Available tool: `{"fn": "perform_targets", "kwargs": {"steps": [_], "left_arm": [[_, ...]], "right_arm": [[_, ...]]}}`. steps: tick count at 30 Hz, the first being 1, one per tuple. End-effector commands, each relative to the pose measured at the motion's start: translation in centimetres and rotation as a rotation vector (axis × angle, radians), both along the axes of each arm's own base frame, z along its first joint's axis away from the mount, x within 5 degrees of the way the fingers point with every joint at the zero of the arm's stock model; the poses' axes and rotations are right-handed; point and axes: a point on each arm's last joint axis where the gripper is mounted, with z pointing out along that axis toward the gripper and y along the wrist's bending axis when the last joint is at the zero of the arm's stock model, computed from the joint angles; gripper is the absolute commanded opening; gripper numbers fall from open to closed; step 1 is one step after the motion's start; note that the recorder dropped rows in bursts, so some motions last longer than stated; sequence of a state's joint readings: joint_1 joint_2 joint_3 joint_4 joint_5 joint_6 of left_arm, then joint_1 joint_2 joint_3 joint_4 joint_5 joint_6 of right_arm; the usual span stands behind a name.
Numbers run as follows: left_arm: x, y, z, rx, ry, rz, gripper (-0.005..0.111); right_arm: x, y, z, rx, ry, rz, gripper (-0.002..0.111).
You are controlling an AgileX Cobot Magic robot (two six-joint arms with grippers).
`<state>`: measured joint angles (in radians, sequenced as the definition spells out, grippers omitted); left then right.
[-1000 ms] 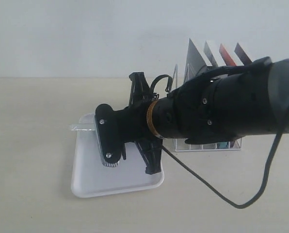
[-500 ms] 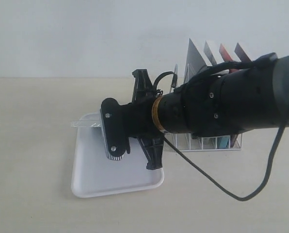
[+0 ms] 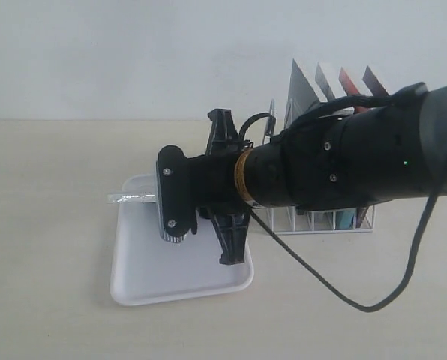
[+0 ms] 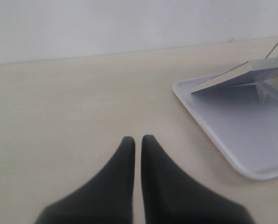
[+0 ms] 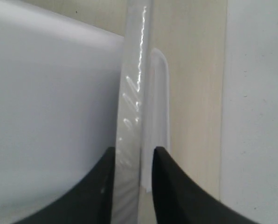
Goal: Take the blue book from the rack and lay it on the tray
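1. Exterior view: the right gripper point(image 3: 160, 199) reaches across over the tray point(image 3: 145, 289). It has the book point(image 3: 130, 198) edge-on between its fingers, a thin pale strip jutting left at the tray's far end. The strip's free end pokes just past the tray's left rim. The rack point(image 3: 321, 223) stands behind the arm, with other books in it. The book's cover colour does not show from here.

2. Left wrist view: the left gripper point(image 4: 137, 140) hangs over bare table point(image 4: 59, 102) with its fingers together, holding nothing, well apart from the tray point(image 4: 185, 95). The book point(image 4: 251, 70) slants above the tray, low end near the rim. I cannot tell whether it touches.

3. Right wrist view: the right gripper point(image 5: 133, 151) is opening around the book point(image 5: 135, 70), one finger on each side. The tray point(image 5: 45, 93) lies under it.

4. Step, as I judge it: the book is out of the rack and over the tray, at the laying-down stage.

5. The next move calls for:
   - bringing the book inward so that no end overhangs the rim;
   - lowering it until it lies flat;
   - then parting the fingers fully.
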<state>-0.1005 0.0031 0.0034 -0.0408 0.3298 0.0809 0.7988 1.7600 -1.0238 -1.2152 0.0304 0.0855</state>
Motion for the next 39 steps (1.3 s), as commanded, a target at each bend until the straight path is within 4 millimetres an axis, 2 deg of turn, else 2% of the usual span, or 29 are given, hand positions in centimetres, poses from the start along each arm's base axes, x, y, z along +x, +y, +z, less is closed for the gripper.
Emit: {"fn": "perform_targets", "kwargs": {"steps": [1, 4, 11, 22, 34, 36, 39], "left_arm": [[0.0, 0.0, 0.3, -0.008, -0.021, 0.002, 0.005], [0.0, 0.0, 0.3, -0.008, -0.021, 0.002, 0.005], [0.0, 0.0, 0.3, -0.008, -0.021, 0.002, 0.005], [0.0, 0.0, 0.3, -0.008, -0.021, 0.002, 0.005], [0.0, 0.0, 0.3, -0.008, -0.021, 0.002, 0.005], [0.0, 0.0, 0.3, -0.008, -0.021, 0.002, 0.005], [0.0, 0.0, 0.3, -0.008, -0.021, 0.002, 0.005]], "right_arm": [[0.2, -0.1, 0.2, 0.053, 0.041, -0.057, 0.048], [0.2, -0.1, 0.2, 0.063, 0.052, -0.073, 0.058], [0.2, -0.4, 0.7, 0.076, 0.059, -0.138, 0.058], [-0.6, -1.5, 4.3, 0.296, 0.163, -0.313, 0.058], [-0.7, -2.2, 4.8, 0.303, 0.178, -0.39, 0.058], [-0.7, -2.2, 4.8, 0.318, 0.197, -0.405, 0.052], [-0.8, -2.2, 4.7, 0.322, 0.209, -0.421, 0.023]]}}
